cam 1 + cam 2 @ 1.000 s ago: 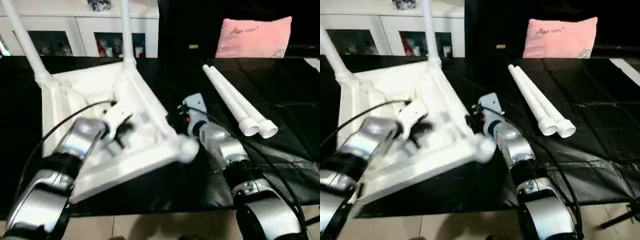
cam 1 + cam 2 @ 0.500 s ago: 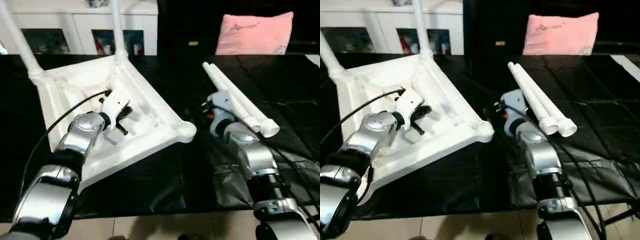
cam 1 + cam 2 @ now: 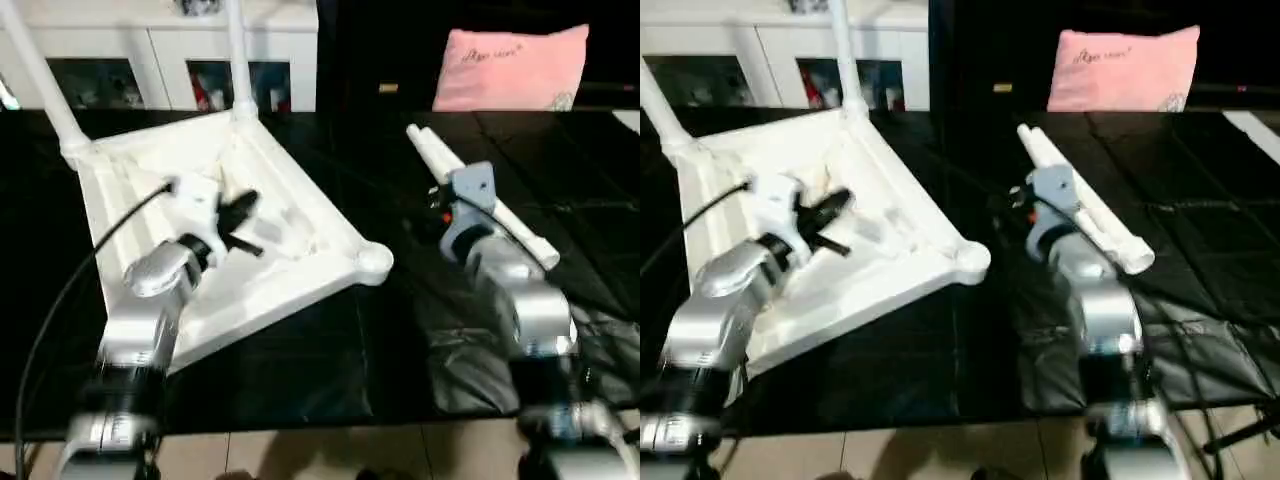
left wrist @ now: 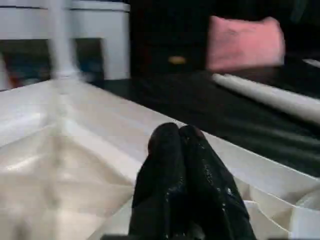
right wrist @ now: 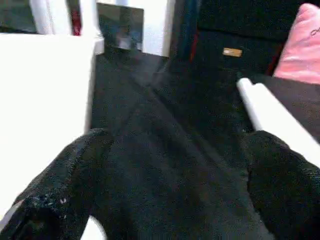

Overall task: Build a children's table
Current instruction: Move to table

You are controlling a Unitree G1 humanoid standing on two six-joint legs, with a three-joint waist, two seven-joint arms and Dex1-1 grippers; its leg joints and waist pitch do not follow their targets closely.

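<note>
tabletop point(image 3: 300, 250): upside down on black sheet point(image 3: 400, 340), two legs point(image 3: 238, 60) standing up at far corners | left gripper point(image 3: 238, 212): over tabletop's ribbed middle, fingers point(image 4: 175, 175) pressed shut, holding nothing | right gripper point(image 5: 170, 165): wide open, empty, beside tabletop, near two loose legs point(image 3: 520, 235) | pink pillow point(image 3: 510, 68): behind loose legs
</note>
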